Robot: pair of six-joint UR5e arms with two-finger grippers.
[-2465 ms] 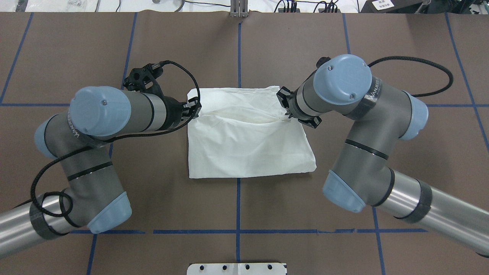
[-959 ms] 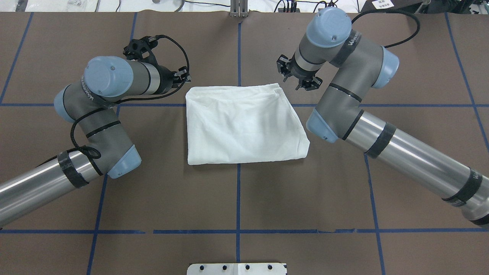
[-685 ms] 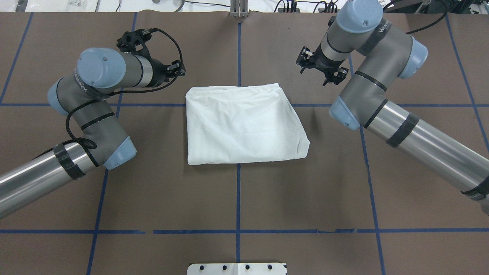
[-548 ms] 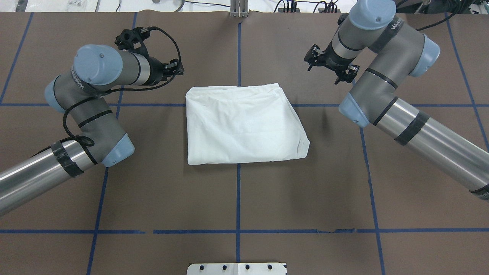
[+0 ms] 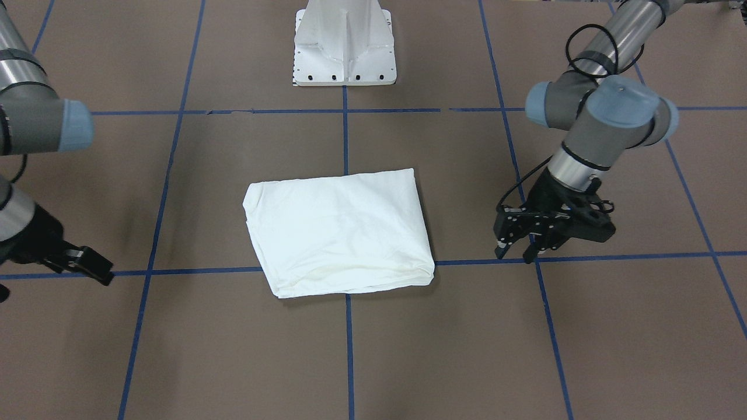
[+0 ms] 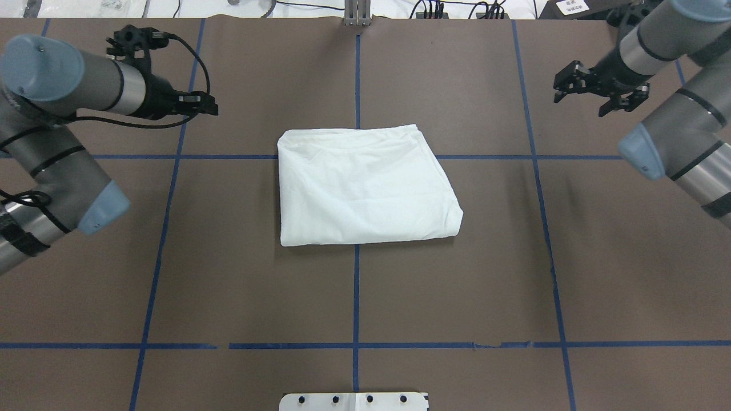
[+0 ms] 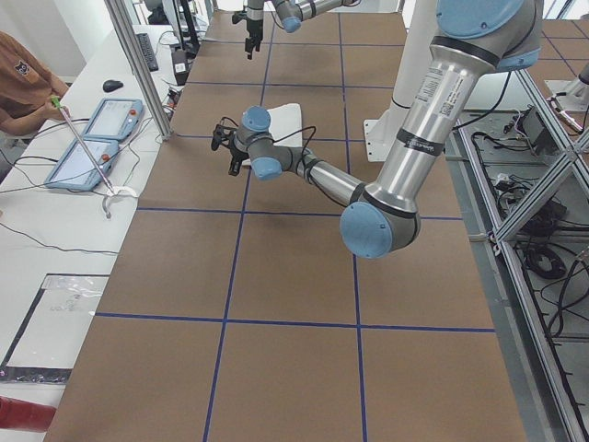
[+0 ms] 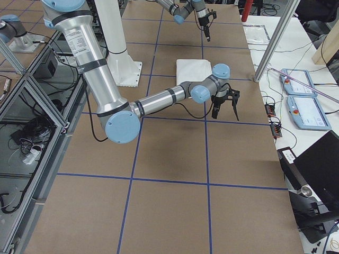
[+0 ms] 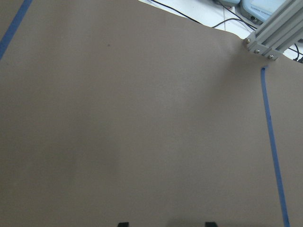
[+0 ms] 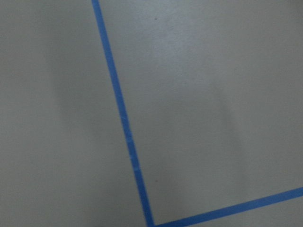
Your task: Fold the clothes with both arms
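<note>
White T-shirt (image 6: 365, 188) is laid at centre of table (image 6: 240, 285), folded into 1 compact near-rectangle, with its long axis 9-to-3 in the overhead view. Its 3 o'clock edge is slanted and soft wrinkles are seen; no text, collar or sleeves are shown. Left gripper (image 6: 204, 106) is held clear of the cloth, fingers apart and empty, with the shirt at 4 o'clock from it. Right gripper (image 6: 578, 104) is held well apart, fingers spread and empty, with the shirt at 8 o'clock. Left gripper is judged nearer. Folding is judged done or nearly done.
</note>
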